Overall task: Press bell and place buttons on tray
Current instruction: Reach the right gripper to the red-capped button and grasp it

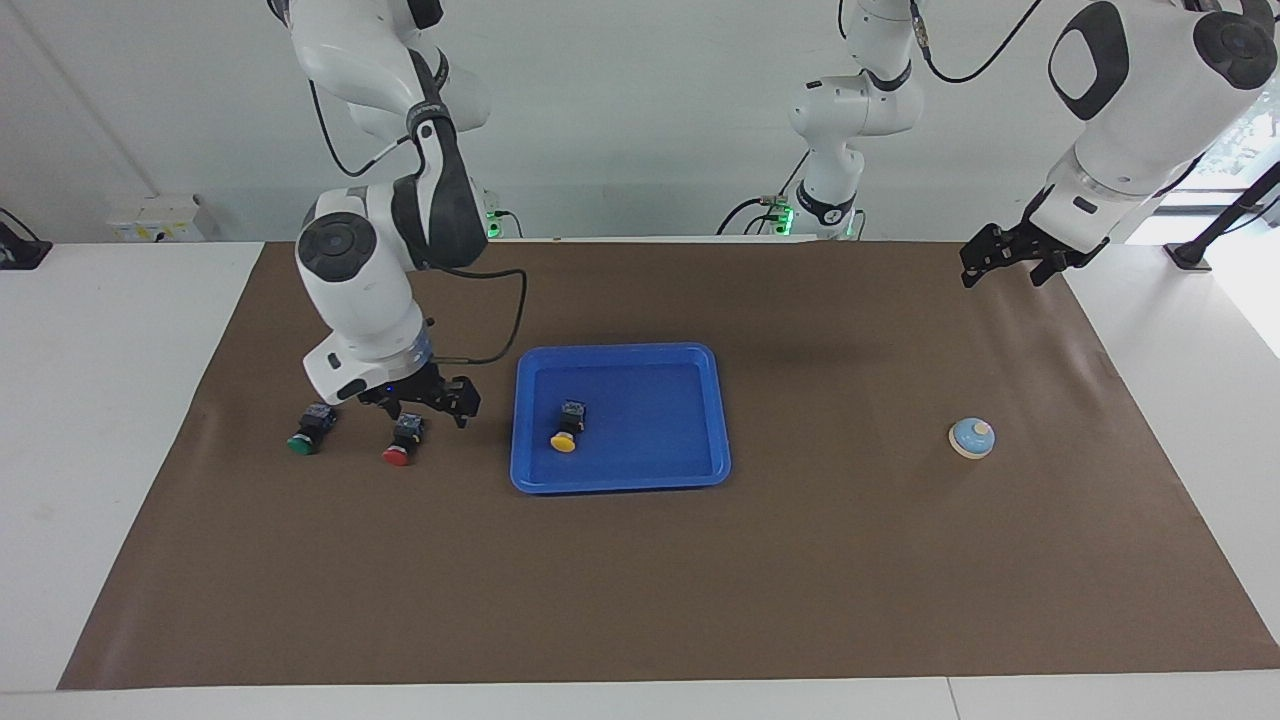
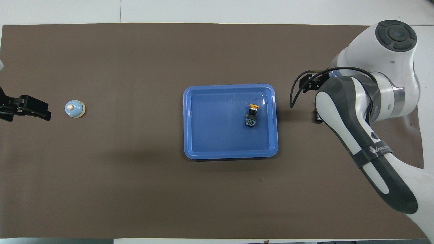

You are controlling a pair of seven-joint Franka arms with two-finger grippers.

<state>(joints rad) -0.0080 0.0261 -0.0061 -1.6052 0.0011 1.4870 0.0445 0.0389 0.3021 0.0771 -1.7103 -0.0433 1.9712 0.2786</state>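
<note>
The blue tray lies mid-table with the yellow button lying in it, free of any gripper. The red button and the green button rest on the brown mat toward the right arm's end. My right gripper hangs open just over the red button's black body. In the overhead view the right arm hides both of these buttons, apart from a corner of the red button. The bell sits toward the left arm's end. My left gripper waits open near the mat's edge.
A brown mat covers most of the white table. A third white arm base stands at the robots' edge between the two arms. A power strip lies on the white table past the right arm's end of the mat.
</note>
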